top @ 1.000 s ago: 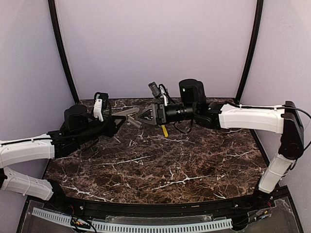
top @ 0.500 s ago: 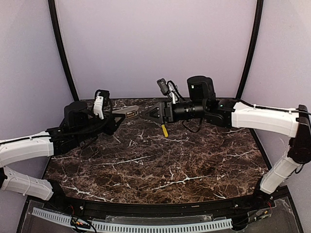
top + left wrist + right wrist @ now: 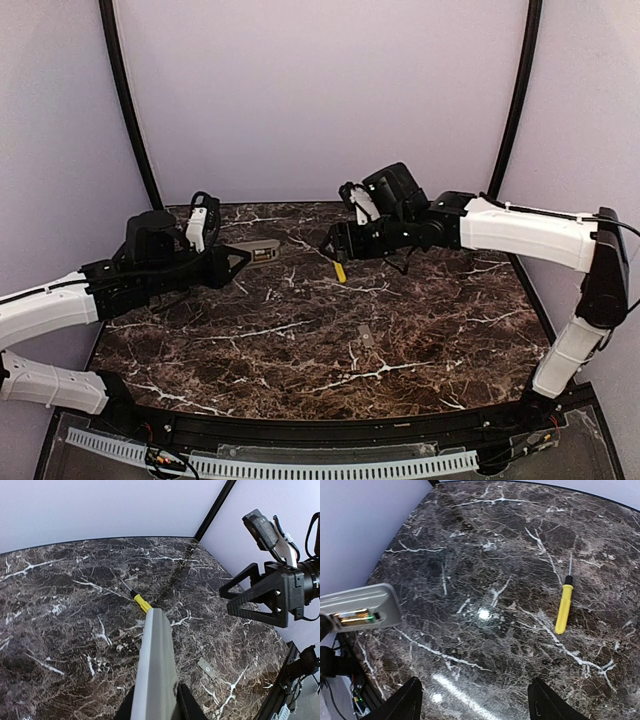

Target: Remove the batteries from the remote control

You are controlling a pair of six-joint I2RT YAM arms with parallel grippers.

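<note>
My left gripper is shut on one end of the remote control, a slim grey-beige bar held level above the table at the back left. In the left wrist view the remote runs up from between my fingers. In the right wrist view the remote shows its open bay with the batteries inside, dull gold with a green spot. My right gripper is open and empty, a short way to the right of the remote's free end, with its fingers wide apart above bare marble.
A yellow-handled screwdriver lies on the marble under the right gripper and also shows in the right wrist view. A small flat grey cover lies near the table's middle and shows in the left wrist view. Purple walls close in the back and sides.
My right gripper has drawn back to the right, away from the remote's free end, and tilted down toward the table. The left gripper still holds the remote and has shifted it slightly.
</note>
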